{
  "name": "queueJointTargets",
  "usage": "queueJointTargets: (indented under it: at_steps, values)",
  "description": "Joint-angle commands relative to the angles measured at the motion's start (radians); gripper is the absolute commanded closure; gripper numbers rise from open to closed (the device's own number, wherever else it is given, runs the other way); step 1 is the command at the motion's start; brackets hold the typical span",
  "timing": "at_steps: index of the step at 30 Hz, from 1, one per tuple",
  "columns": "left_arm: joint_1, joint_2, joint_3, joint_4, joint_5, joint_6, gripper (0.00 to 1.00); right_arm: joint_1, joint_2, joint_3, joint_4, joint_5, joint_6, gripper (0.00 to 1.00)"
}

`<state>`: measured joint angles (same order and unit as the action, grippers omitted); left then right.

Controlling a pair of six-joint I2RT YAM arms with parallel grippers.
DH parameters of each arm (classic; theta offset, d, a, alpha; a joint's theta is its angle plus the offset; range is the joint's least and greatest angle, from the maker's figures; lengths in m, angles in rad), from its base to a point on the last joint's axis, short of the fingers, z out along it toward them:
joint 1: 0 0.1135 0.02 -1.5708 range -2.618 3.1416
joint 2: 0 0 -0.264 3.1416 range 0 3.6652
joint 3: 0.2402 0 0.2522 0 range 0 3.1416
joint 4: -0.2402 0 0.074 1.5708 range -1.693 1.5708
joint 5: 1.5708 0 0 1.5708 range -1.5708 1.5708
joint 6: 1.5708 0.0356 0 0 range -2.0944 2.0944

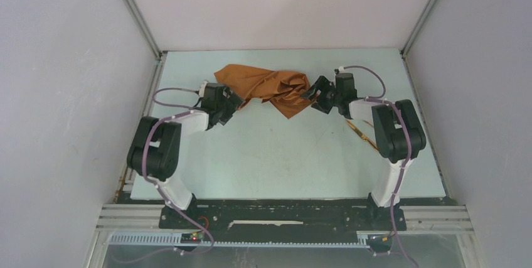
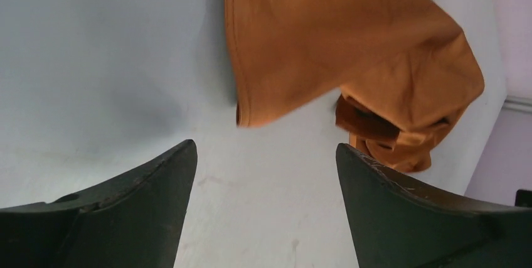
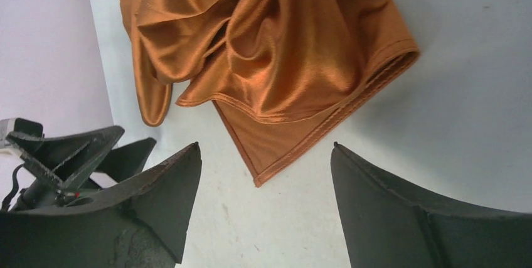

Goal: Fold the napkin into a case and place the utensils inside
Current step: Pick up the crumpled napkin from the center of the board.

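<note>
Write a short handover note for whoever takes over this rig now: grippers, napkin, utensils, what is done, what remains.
Left gripper: open, empty, left of the napkin.
Right gripper: open, empty, right of it.
The napkin: crumpled heap, far middle of the table.
The utensils: on the table, partly hidden under the right arm.
Done: no fold yet.
Left: spread napkin, fold into a pocket, load utensils.

Reaches forward and inward with the left arm, elbow raised and bent, wrist turned toward the middle. Holds the left pincer wide apart, its dark fingers splayed to either side with nothing gripped between them. Mirrors that with the right arm, folded at the elbow and angled inward. Carries the right pincer parted just as widely, fingers gripping nothing. Points both pincers toward each other, well apart.
</note>
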<state>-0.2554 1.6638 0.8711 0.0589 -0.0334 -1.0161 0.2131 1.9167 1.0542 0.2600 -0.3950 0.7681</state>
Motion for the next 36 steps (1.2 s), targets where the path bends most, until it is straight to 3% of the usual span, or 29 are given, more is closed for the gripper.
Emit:
queueJointTargets:
  at_steps: [1,3,8,11,12,17,21,24,28,32,36]
  values:
    - [0.002,0.097,0.053,0.178,-0.02,-0.036,0.12,-0.014,0.028,0.027,0.062,-0.054,-0.027,0.2]
    - [0.001,0.154,0.1,0.159,0.006,-0.026,0.17,-0.014,0.035,0.026,0.068,-0.058,-0.024,0.23]
    - [0.003,0.155,0.098,0.171,-0.009,0.004,0.59,-0.009,0.037,0.03,0.047,-0.028,-0.031,0.26]
    - [0.004,0.077,0.079,0.1,-0.023,0.043,0.93,0.007,0.014,0.03,0.016,0.015,-0.061,0.27]
    - [0.003,0.033,0.061,0.085,-0.03,0.051,0.99,0.025,0.003,0.03,0.006,0.036,-0.075,0.27]
    - [0.004,-0.252,-0.021,-0.077,-0.069,0.131,1.0,0.122,-0.096,0.044,-0.143,0.118,-0.197,0.31]
    - [0.004,-0.482,-0.011,-0.264,0.0,0.198,1.0,0.227,-0.201,0.028,-0.306,0.192,-0.222,0.3]
    - [-0.01,-0.649,0.018,-0.394,0.068,0.284,1.0,0.279,-0.298,-0.076,-0.28,0.138,-0.202,0.27]
    - [-0.036,-0.845,0.099,-0.543,0.059,0.399,1.0,0.311,-0.4,-0.199,-0.269,0.108,-0.185,0.24]
    - [-0.036,-0.943,0.119,-0.608,-0.027,0.392,1.0,0.344,-0.412,-0.25,-0.226,0.062,-0.151,0.24]
    - [-0.018,-0.892,0.093,-0.634,-0.096,0.363,1.0,0.408,-0.383,-0.241,-0.209,0.107,-0.133,0.23]
